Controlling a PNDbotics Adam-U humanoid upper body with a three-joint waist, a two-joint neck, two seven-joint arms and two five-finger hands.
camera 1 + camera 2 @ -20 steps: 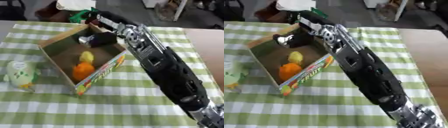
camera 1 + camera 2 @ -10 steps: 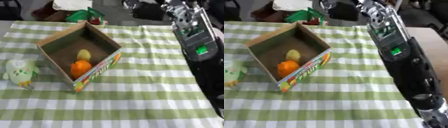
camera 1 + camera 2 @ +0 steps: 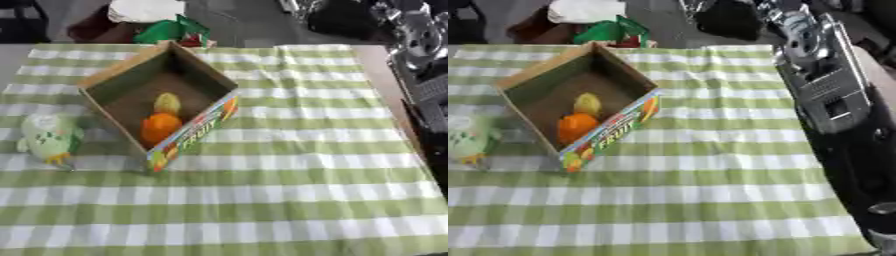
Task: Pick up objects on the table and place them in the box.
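Note:
A cardboard box with a printed fruit front stands open on the green checked cloth, left of the middle. Inside it lie an orange fruit and a yellow fruit. A pale green and white plush toy sits on the cloth just left of the box. My right arm rises along the right side, well clear of the box. Its hand shows only as a dark blur at the top edge, past the table's far side. My left hand is out of sight.
Beyond the table's far edge lie a green object, a white bundle and something dark red. The checked cloth spreads over the table to the right of the box and in front of it.
My right hand, which was over the far end of the box a second ago, has lifted out and drawn back past the table's far edge. The camera has shifted too.

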